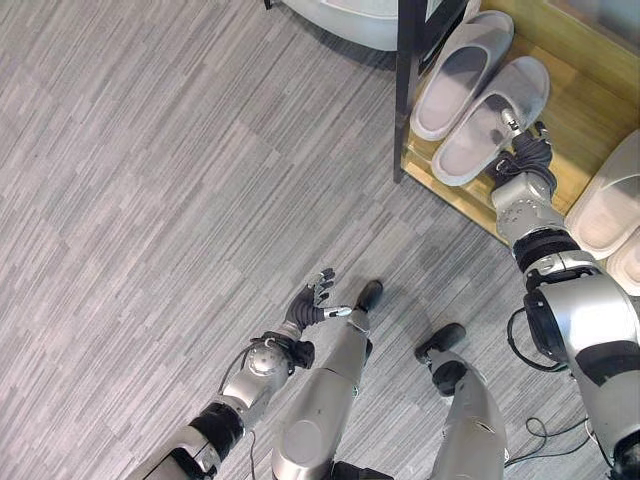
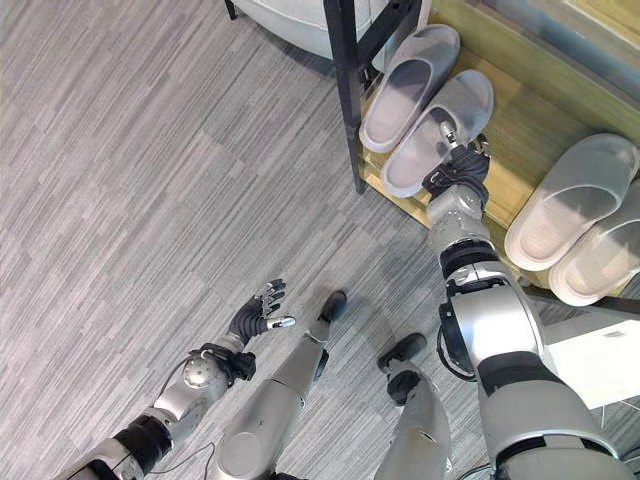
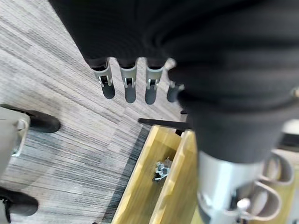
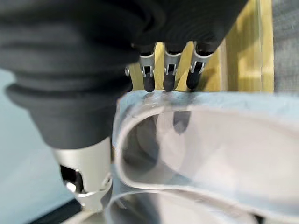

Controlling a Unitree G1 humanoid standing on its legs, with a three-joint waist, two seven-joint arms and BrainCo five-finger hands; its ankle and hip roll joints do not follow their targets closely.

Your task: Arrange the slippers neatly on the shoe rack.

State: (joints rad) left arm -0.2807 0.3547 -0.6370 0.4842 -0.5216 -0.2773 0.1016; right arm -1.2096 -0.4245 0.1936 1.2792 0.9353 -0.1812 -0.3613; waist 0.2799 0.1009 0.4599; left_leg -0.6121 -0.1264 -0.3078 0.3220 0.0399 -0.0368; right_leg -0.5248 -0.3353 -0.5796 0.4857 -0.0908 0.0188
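While the right hand (image 2: 458, 160) is reaching onto the lower shelf of the shoe rack (image 2: 520, 130), it is sitting on the nearer of two grey slippers lying side by side there. That slipper (image 1: 492, 118) is touching its partner (image 1: 458, 72) along one long edge, and both are lying with their long axes running the same way, slanting from the front lip of the shelf back toward the rear of the rack, heels toward the robot. In the right wrist view the fingers (image 4: 169, 74) are extending almost straight over the slipper's rim (image 4: 196, 100), their dark tips resting at or just past its edge, with the thumb lying over the slipper's foot opening; the hand is therefore reading as loosely open and pressing or steadying, not clamped, though whether the thumb is actually bearing on the wall cannot be told. A second, paler pair (image 2: 572, 200) is lying further along the same shelf on the robot's right, well apart from the grey pair. The left hand (image 1: 312, 300) is hanging low over the grey plank floor (image 1: 150, 200), fingers relaxed and spread, holding nothing and well apart from the rack. The right hand is the only one within reach, and the slipper is lying directly beneath it with its length running crosswise to the hand; in my judgement any straightening push would need to travel along that axis, since a sideways nudge would risk displacing the partner.
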